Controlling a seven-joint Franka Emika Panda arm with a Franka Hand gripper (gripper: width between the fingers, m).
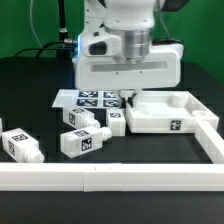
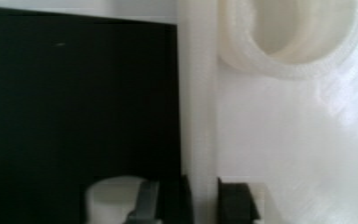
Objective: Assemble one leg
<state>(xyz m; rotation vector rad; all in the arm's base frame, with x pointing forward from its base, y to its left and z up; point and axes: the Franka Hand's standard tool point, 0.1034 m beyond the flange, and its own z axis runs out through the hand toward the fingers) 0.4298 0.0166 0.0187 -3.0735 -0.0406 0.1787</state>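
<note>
My gripper (image 1: 130, 93) stands over the near left edge of the large white square tray (image 1: 165, 120). In the wrist view the gripper (image 2: 195, 202) has the tray's upright side wall (image 2: 199, 90) between its dark pads (image 2: 240, 200), and both jaws press on it. A round corner socket (image 2: 309, 35) of the tray shows beside the wall. Several white tagged legs lie on the black table: one (image 1: 20, 144) at the exterior view's left, one (image 1: 85, 141) at the front middle, one (image 1: 78, 116) behind it, and one (image 1: 116, 120) beside the tray.
The marker board (image 1: 95, 98) lies flat behind the legs, just left of the gripper. A low white fence (image 1: 100, 178) runs along the front and up the exterior view's right side (image 1: 208, 135). A pale rounded shape (image 2: 114, 198) shows by one finger.
</note>
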